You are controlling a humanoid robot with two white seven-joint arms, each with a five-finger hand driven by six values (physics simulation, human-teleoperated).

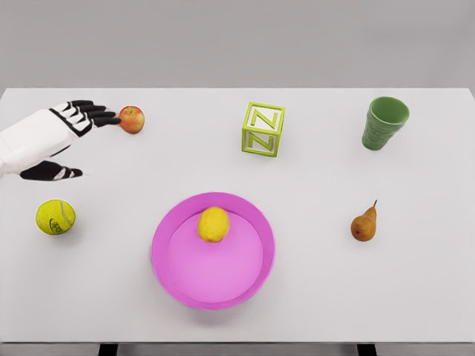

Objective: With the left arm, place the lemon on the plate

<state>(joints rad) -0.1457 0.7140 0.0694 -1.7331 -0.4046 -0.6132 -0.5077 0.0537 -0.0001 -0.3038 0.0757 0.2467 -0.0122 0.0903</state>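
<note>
A yellow lemon (214,224) lies inside the pink plate (178,267), toward its far rim. The plate sits near the table's front edge, at the middle. My left hand (78,137) hovers over the far left of the table, well away from the plate. Its fingers (100,115) are spread and hold nothing, with the tips close to a red apple (131,119). The right arm does not appear in the head view.
A yellow tennis ball (56,216) rests at the left, below my hand. A green letter block (263,129) stands at the back middle, a green cup (384,122) at the back right, and a brown pear (364,223) right of the plate.
</note>
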